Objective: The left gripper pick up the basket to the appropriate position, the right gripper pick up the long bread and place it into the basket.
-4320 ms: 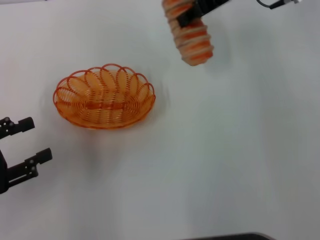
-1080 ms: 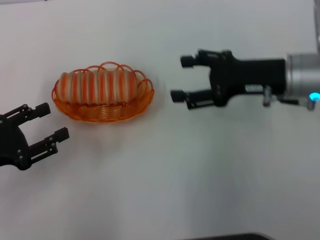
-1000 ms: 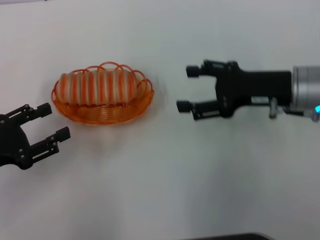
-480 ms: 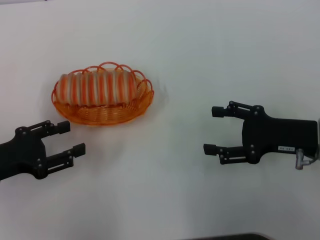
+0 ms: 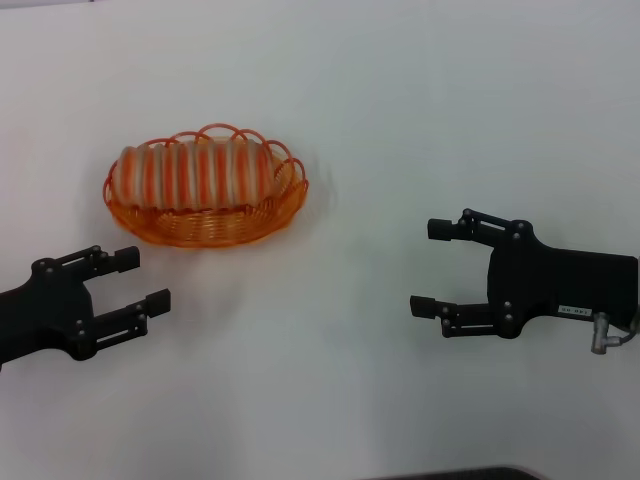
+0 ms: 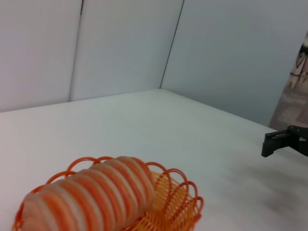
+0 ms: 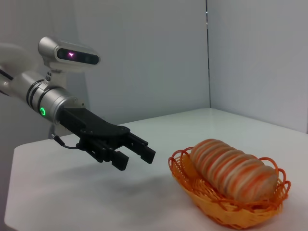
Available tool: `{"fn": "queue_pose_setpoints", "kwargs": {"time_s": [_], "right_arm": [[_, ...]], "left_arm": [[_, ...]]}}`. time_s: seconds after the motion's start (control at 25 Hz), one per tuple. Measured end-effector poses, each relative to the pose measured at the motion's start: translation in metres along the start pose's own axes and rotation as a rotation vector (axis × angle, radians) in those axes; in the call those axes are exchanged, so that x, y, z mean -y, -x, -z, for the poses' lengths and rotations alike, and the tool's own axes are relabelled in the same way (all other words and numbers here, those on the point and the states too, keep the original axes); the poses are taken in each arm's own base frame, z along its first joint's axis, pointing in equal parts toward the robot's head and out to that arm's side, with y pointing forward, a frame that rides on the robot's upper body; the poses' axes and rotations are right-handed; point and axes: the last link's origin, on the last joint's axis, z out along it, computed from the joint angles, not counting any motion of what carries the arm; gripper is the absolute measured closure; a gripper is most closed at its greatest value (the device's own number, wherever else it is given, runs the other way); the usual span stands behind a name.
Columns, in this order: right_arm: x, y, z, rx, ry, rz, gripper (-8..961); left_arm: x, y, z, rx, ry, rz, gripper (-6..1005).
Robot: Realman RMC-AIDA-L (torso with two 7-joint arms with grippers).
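Lying full-length in the basket [image 5: 206,216]: the long bread [image 5: 193,174], tan with orange crosswise stripes, its top standing proud of the looped rim. The basket, oval orange wire, sits on the white table [image 5: 400,130] toward the robot's left.

Left gripper [image 5: 143,280]: black, two-fingered, empty, fingers spread apart; hovers near the basket, on the side toward the robot, apart from it and touching nothing.

Right gripper [image 5: 430,267]: black, two-fingered, empty, fingers spread wide; well apart from the basket on the robot's right, pointing toward it.

Status of task: both items appear settled. The basket stands in place and the loaf is inside it, so the placing step looks done. Neither claw holds anything. What is left, by this reading, is only for the arms to clear away or park; no further handling of the bread seems called for.

Markings: a small white label [image 5: 574,311] sits on the right gripper's body. It carries print, but the characters are too small to read, possibly a short code. No label shows on the left gripper. No brand or writing appears on basket, bread or table.

Other fittings: in the right wrist view the left arm [image 7: 45,94] shows a green-lit ring at its wrist, and a silver camera mounted on it glows pink.
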Motion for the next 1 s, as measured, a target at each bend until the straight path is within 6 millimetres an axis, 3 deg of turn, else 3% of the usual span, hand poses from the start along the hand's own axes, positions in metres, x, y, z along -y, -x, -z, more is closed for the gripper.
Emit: {"fn": "queue_pose_setpoints", "kwargs": {"time_s": [1.0], "right_arm": [[0.013,0.01,-0.001,0.055,-0.051,-0.029,6]], "left_arm": [[0.007,-0.004,0.003,-0.018,-0.04,-0.006,299]]}}
